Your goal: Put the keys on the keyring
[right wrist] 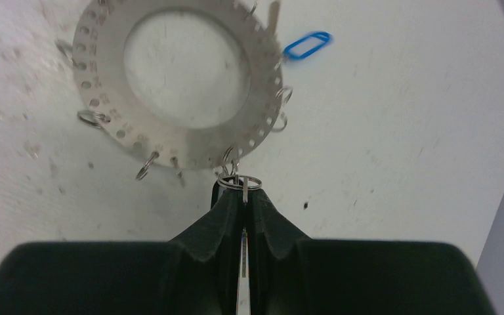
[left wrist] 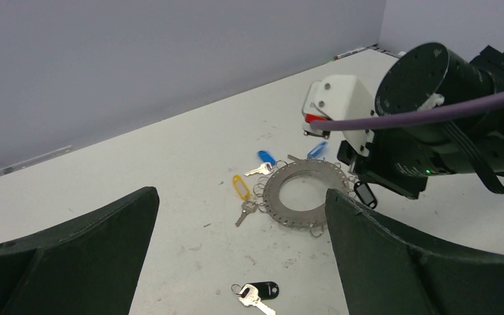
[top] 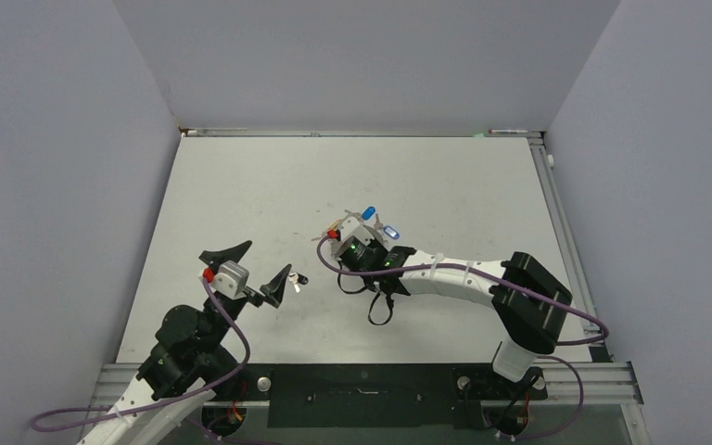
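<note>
Right fingers (right wrist: 226,220) clamped shut on a light, likely slippery key, its split ring (right wrist: 239,182) against the stiff keyring (right wrist: 102,98); left fingers (left wrist: 72,256) gaped wide, empty.

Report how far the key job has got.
Partly done: a blue-tagged key and a yellow-tagged key lie at the keyring rim, seemingly on its loops. In hand: the right gripper is shut on a key, its split ring at that rim. Left: a black-tagged key lies loose on the table, in front of the open left gripper.
</note>
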